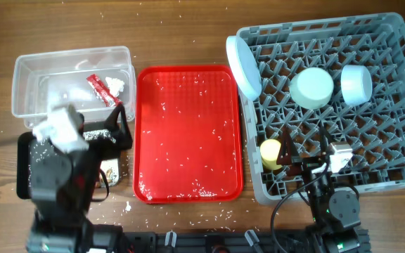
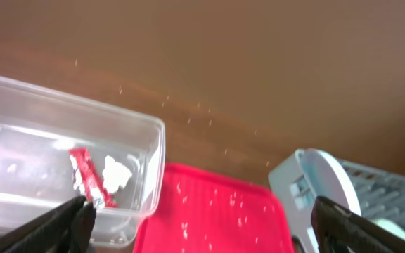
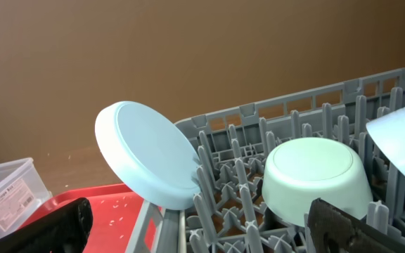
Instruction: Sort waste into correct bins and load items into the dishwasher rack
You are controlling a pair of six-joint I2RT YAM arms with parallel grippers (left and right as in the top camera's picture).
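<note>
The grey dishwasher rack [image 1: 371,35] holds the pale-blue plate [image 1: 243,67] on edge, the upturned mint-green bowl [image 1: 311,86], the light-blue bowl [image 1: 356,84], and the yellow cup [image 1: 270,153]. The clear tub [image 1: 27,67] holds the red wrapper [image 1: 99,88] and white tissue [image 1: 115,85]. The black tray [image 1: 24,165] lies mostly under my left arm. My left gripper [image 1: 118,119] is open and empty between tub and red tray. My right gripper [image 1: 306,144] is open and empty over the rack's front.
The flat red tray [image 1: 188,133] lies between tub and rack, scattered with rice grains. Loose grains dot the wooden table. In the left wrist view, the tub [image 2: 153,140], wrapper [image 2: 86,176] and plate [image 2: 322,190] show. The right wrist view shows the plate [image 3: 146,154] and mint bowl [image 3: 315,176].
</note>
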